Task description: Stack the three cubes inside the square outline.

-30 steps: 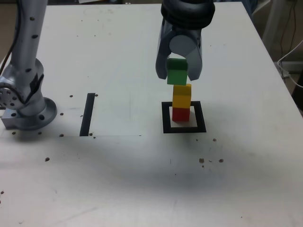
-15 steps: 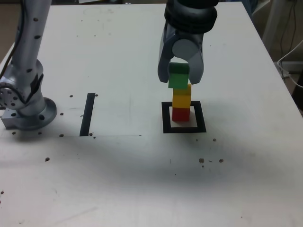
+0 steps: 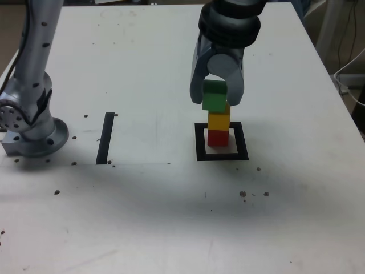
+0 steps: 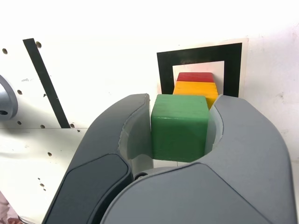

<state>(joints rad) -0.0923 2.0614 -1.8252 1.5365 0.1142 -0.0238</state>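
Clamping the green cube [image 3: 215, 98] between its two grey jaws, the gripper [image 3: 217, 97] hangs over the square outline [image 3: 222, 155] with the block pinched on its two side faces. Directly beneath the jaws stands the yellow cube [image 3: 219, 120], which sits on the red cube [image 3: 217, 137] inside the outline's white centre. In the exterior view the green cube's lower edge overlaps the yellow cube's top edge, and the green block sits slightly toward the exterior view's left of the two below; whether they touch cannot be told. The wrist view shows the yellow cube [image 4: 197, 91] and the red cube [image 4: 195, 77] showing just past the green cube's [image 4: 179, 126] far edge, within the black frame [image 4: 167, 65].

Around the jaws the white table [image 3: 171, 211] is bare apart from the stack, the outline, the black strip and the arm's base. The straight black strip [image 3: 105, 137] lies well apart from the jaws, toward the exterior view's left, and the arm's base [image 3: 31, 128] stands beyond it near the table's edge.
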